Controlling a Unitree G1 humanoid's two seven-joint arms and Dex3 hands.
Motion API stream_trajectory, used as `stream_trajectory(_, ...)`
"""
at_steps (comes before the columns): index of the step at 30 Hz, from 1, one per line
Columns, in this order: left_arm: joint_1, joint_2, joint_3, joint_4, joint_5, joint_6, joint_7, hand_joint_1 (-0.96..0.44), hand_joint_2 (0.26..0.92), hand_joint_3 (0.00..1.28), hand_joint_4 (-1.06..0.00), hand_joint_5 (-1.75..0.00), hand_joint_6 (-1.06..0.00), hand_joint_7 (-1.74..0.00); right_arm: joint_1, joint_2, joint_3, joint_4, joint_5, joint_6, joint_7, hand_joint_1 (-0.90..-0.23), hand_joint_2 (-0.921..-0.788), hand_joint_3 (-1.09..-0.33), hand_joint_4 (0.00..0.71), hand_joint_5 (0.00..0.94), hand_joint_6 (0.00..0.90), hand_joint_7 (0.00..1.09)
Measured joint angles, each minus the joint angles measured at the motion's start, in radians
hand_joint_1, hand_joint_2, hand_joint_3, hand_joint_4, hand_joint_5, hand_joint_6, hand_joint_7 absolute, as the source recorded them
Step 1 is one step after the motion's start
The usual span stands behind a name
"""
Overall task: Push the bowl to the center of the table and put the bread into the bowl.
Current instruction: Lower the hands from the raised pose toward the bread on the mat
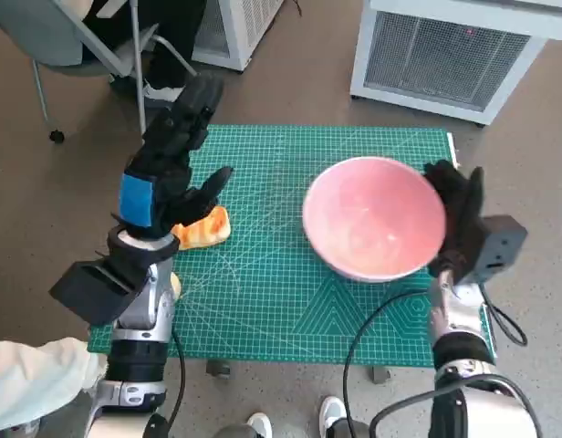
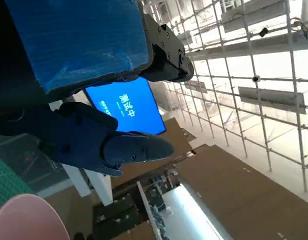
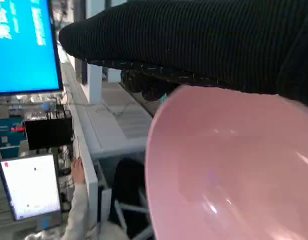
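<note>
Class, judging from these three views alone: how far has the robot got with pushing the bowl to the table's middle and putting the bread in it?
Done: nothing finished. The pink bowl stands right of the middle of the green mat and is empty. In hand: the right hand lies against the bowl's outer side, placed to push. Left: the bread lies on the mat beside the left hand, which holds nothing; it must still go into the bowl.

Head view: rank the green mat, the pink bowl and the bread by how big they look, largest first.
1. Green mat, by far the largest; it covers most of the tabletop.
2. Pink bowl.
3. Bread, smallest, though the left hand covers part of it, so its full size is unsure.
</note>
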Motion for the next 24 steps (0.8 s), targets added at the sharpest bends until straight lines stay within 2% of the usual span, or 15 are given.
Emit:
stream_trajectory(7,0.014,0.005,0.003,-0.033,0.005,0.006,0.013,-0.51,0.921,0.28,-0.35,0.00,-0.48,-0.01,-0.030,0.044,-0.033,0.002,0.032,0.023,0.025,-0.484,-0.921,-0.848,0.212,0.003,0.031,0.39)
stream_trajectory(17,0.041,0.016,0.006,-0.075,0.010,0.021,0.039,-0.53,0.921,0.28,-0.34,0.00,-0.48,0.00,-0.077,0.078,-0.045,0.007,0.031,0.027,0.029,-0.472,-0.921,-0.849,0.193,0.000,0.082,0.30)
stream_trajectory(24,0.067,0.029,0.007,-0.100,0.011,0.033,0.045,-0.52,0.921,0.28,-0.33,0.00,-0.47,0.00,-0.099,0.097,-0.042,0.013,0.027,0.037,0.025,-0.470,-0.921,-0.845,0.178,0.000,0.081,0.27)
